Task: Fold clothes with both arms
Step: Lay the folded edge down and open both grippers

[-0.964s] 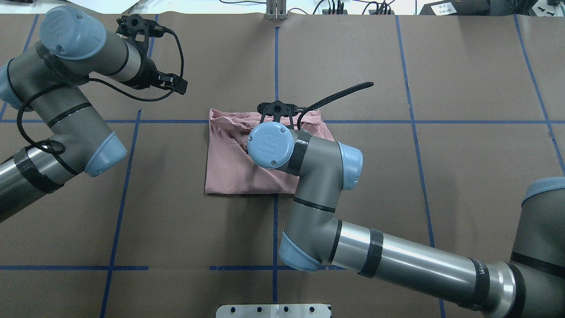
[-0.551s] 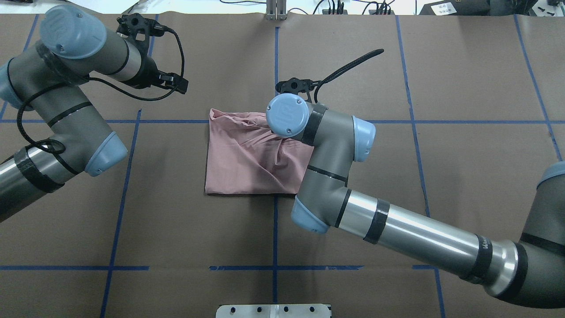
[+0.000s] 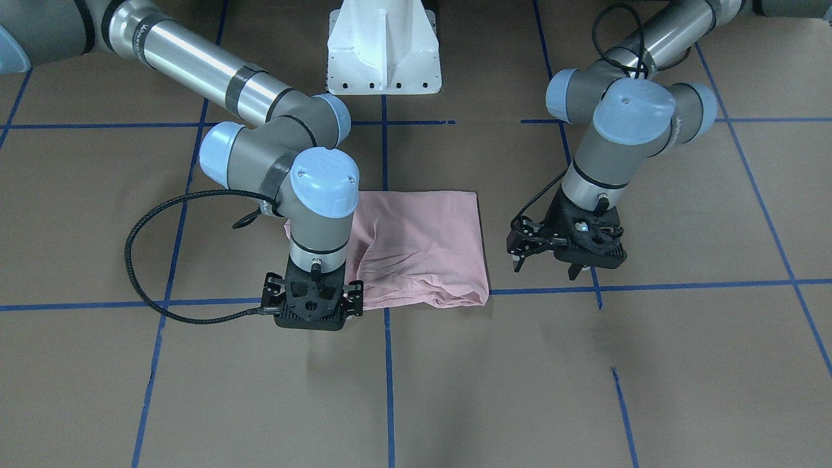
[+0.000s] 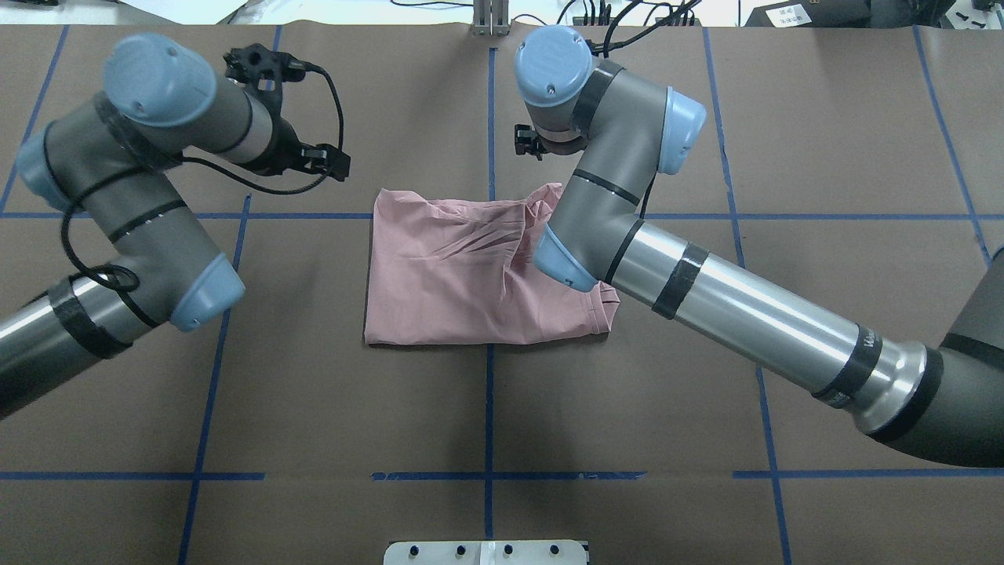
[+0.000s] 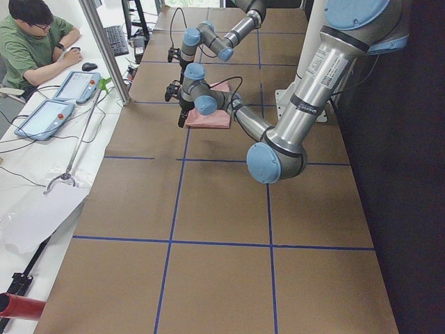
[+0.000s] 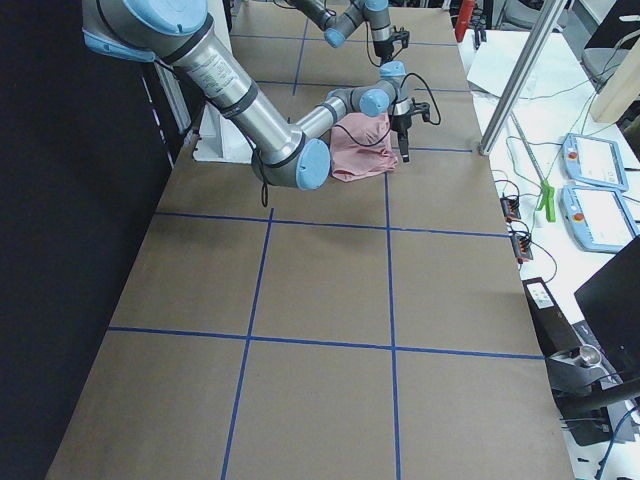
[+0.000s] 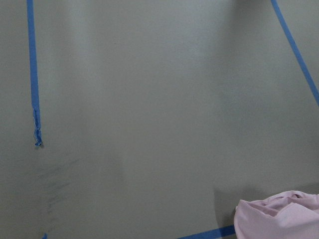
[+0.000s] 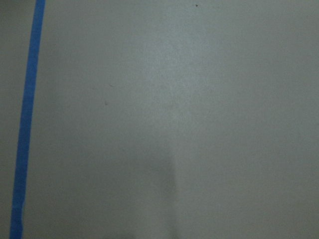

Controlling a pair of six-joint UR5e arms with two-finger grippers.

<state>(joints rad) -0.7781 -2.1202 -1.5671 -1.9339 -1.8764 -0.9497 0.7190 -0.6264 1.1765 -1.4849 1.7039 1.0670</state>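
The pale pink T-shirt [image 4: 455, 275] lies folded into a rough rectangle at the table's middle, wrinkled along its far edge [image 3: 422, 250]. Neither gripper touches it. My right gripper [image 3: 311, 318] hangs just past the shirt's far right corner, pointing down at bare table. Its wrist hides its fingers in the overhead view [image 4: 527, 145], but it is open. My left gripper [image 3: 546, 268] hovers off the shirt's far left side [image 4: 329, 163], open and holding nothing. A corner of the shirt [image 7: 279, 219] shows in the left wrist view.
Brown paper with blue tape lines [image 4: 490, 118] covers the table. The white pedestal base [image 3: 383, 52] stands at the robot's edge. Beyond the far edge, a person [image 5: 31, 42] sits at a desk with control tablets [image 5: 59, 97] and a metal post [image 5: 104, 49].
My right arm has risen off the shirt and swung away past its far edge, uncovering the shirt's right side. The left arm has shifted slightly to the right.
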